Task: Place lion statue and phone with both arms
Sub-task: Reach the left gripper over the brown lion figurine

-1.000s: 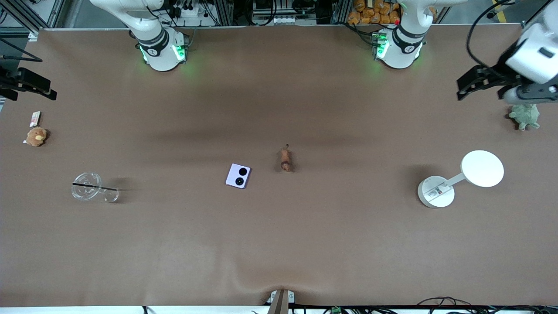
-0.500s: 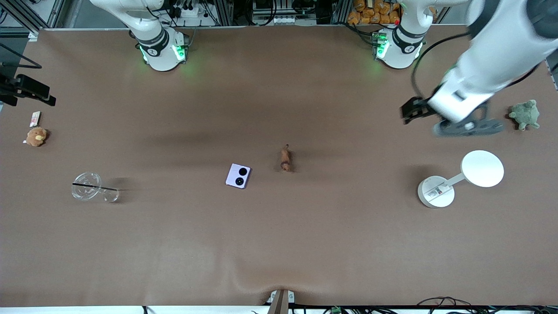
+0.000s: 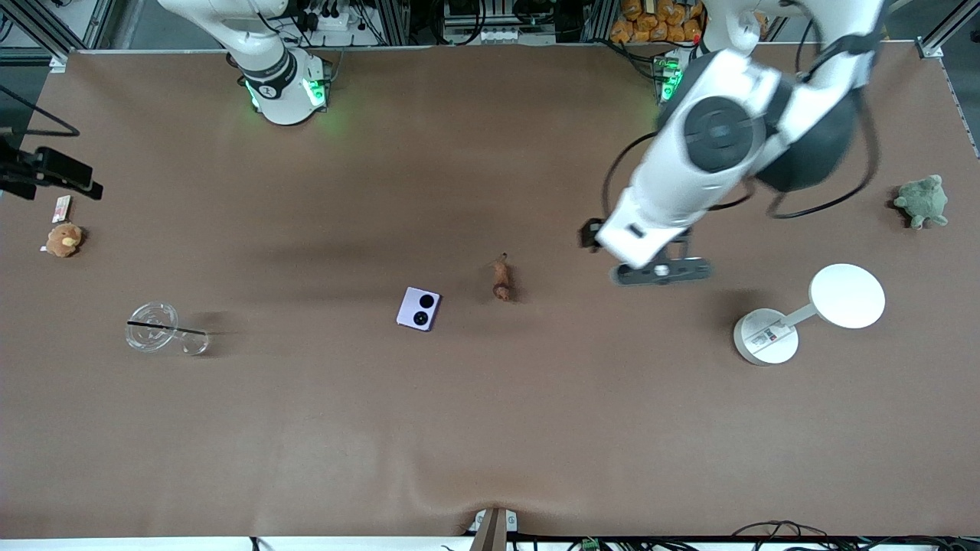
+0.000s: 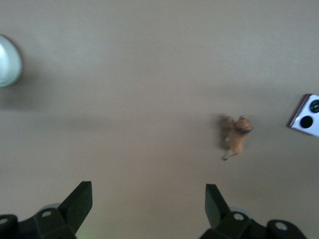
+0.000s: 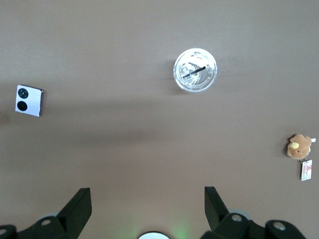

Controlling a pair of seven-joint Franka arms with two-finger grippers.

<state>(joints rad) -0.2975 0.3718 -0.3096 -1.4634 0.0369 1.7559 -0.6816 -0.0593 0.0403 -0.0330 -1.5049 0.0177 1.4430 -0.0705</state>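
Front view, lion statue (image 3: 501, 280): a small orange-brown figurine lying on the brown table (image 3: 490, 428) near its middle, untouched; the left wrist view also shows it (image 4: 237, 137).
Phone (image 3: 419, 308): pale lavender, folded, two black camera circles up; just beside the lion statue toward the right arm's end and slightly nearer the front camera, the two apart; seen also from both wrists (image 4: 305, 115) (image 5: 29, 100).
Left gripper (image 3: 661, 271): up in the air over bare table between the lion statue and the white lamp (image 3: 804, 314); its fingers (image 4: 77, 201) are spread wide, holding nothing.
Right gripper (image 5: 147, 206): at the right arm's end of the table, high over bare table; fingers (image 5: 79, 204) spread apart and empty, the arm waiting.
Clear cup (image 3: 155, 327): standing upright with a black straw, toward the right arm's end.
Brown plush (image 3: 63, 239): at the right arm's edge, a small tag beside it.
Green plush (image 3: 922, 201): at the left arm's edge.
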